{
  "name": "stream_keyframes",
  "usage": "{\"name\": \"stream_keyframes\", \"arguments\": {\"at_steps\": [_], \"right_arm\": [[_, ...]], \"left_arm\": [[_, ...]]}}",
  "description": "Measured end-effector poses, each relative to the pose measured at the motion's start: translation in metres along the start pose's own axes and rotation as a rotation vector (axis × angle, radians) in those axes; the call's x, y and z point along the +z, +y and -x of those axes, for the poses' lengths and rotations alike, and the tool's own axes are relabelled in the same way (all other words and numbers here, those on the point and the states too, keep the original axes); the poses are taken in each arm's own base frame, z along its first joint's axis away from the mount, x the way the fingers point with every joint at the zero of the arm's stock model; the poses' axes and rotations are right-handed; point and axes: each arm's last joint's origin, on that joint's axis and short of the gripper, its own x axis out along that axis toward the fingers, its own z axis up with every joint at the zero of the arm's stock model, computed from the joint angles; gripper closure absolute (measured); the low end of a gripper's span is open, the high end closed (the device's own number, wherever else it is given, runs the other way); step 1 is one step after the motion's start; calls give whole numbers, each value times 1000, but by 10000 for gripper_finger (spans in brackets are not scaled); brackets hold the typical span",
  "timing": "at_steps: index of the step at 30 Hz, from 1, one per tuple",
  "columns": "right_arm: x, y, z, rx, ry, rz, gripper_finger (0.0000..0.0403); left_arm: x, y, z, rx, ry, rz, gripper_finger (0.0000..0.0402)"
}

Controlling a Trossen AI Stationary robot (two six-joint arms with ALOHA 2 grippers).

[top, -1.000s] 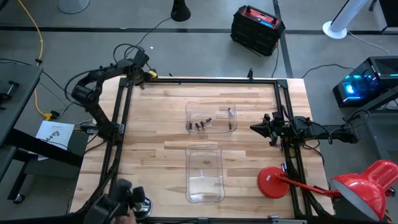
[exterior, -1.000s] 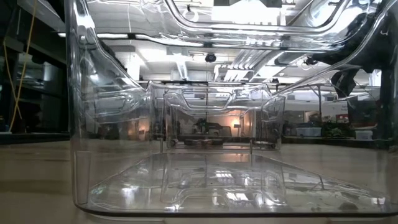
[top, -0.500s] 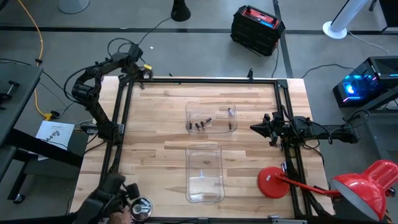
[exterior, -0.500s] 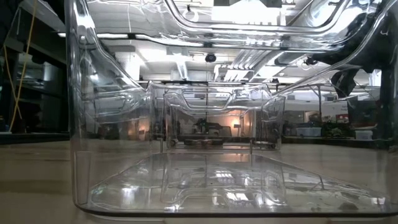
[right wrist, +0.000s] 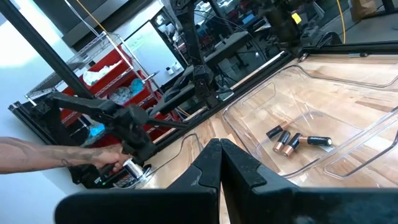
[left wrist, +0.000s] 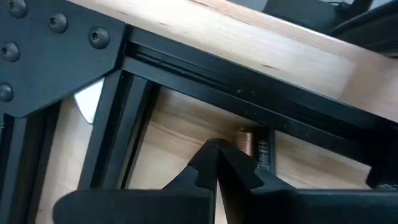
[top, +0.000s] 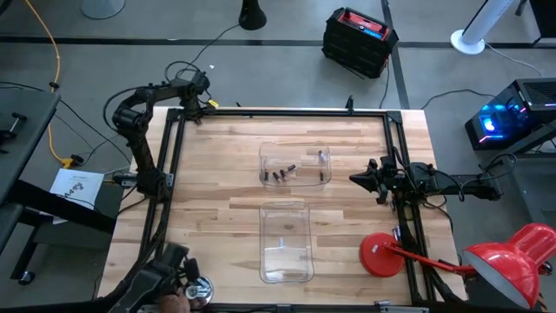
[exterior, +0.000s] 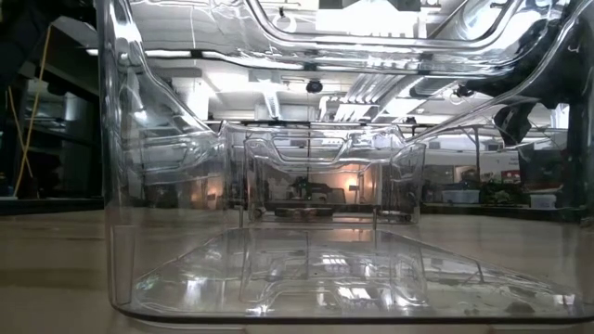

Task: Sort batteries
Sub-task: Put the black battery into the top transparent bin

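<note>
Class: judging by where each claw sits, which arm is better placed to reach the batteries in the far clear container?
Probably the right: its claw rests near the far clear container holding the batteries; the left claw sits at the table's far-left corner.

The batteries (top: 280, 174) lie in the far bin (top: 295, 149), behind the near bin (top: 287, 271).

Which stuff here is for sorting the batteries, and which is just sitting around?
For the job:
batteries
far clear bin holding them
near clear bin
left gripper
right gripper

Just lying about:
red lamp
shiny metal disc
black case
</note>
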Motion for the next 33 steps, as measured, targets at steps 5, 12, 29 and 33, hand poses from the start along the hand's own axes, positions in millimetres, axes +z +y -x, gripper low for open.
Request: {"name": "stream_keyframes", "arguments": {"at_steps": [5, 12, 29, 33], "right_arm": [[0, 0, 0, -1, 0, 0, 402], [0, 0, 0, 0, 0, 0, 402], [0, 0, 0, 0, 0, 0, 402], [0, 0, 0, 0, 0, 0, 402]], "left_arm": [[-2, -3, -8, 11, 23, -37, 401], [0, -23, 5, 5, -48, -378, 401], [-31, -62, 17, -53, -125, -798, 401], [-34, -64, 19, -50, -127, -802, 401]]}}
